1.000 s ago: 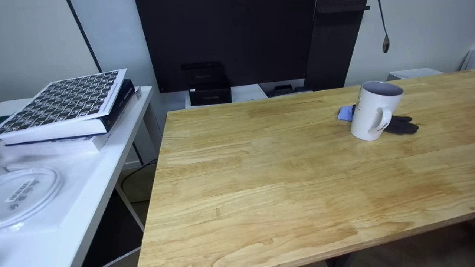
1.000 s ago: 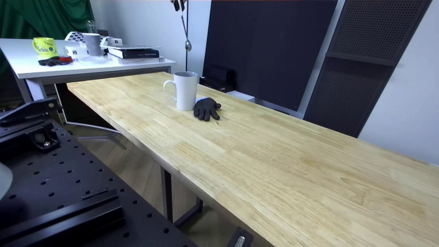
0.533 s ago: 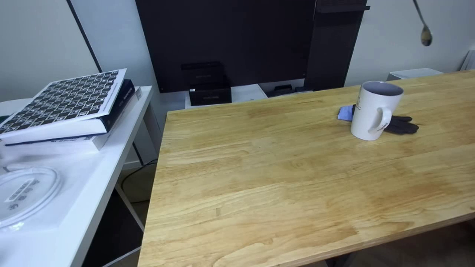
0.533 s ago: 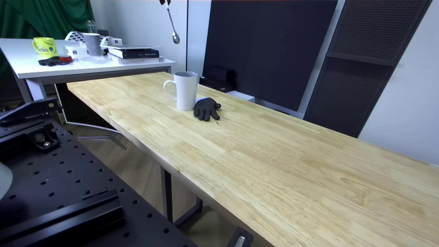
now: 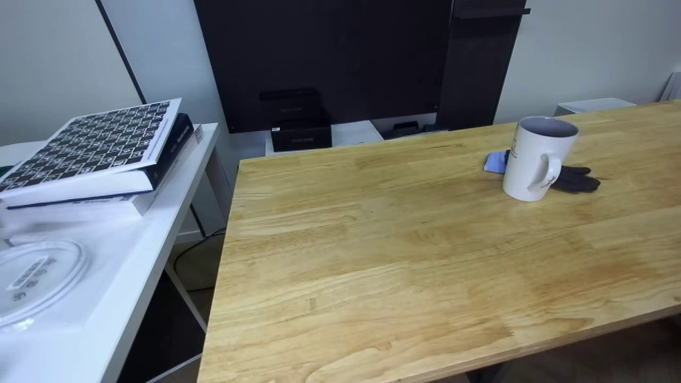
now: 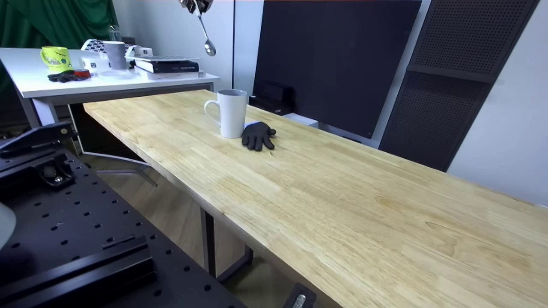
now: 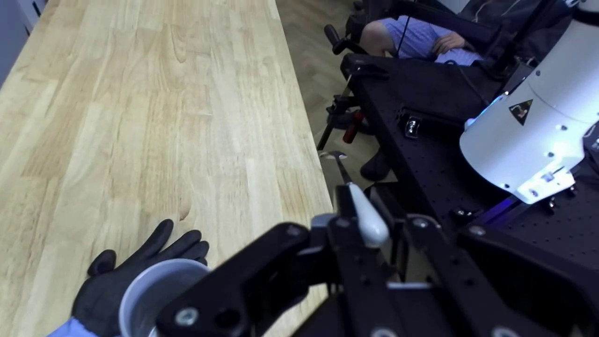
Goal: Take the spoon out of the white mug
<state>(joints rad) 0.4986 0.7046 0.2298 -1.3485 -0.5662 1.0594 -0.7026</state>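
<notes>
The spoon has a white handle and a metal bowl; it hangs in the air in an exterior view and shows in the wrist view. My gripper is shut on its white handle, with the bowl end pointing away from the fingers. The gripper is partly cut off at the top of an exterior view. The white mug stands upright on the wooden table in both exterior views. The spoon is outside the mug, above and apart from it. The mug's rim shows at the lower left in the wrist view.
A black glove lies against the mug on the wooden table. A white table with books, a yellow mug and a grey cup stands behind. The robot's black base platform is beside the table.
The gripper has carried the spoon sideways, away from above the mug; the spoon has left one exterior view at the top right and moved left in another. The mug and glove have not moved.
</notes>
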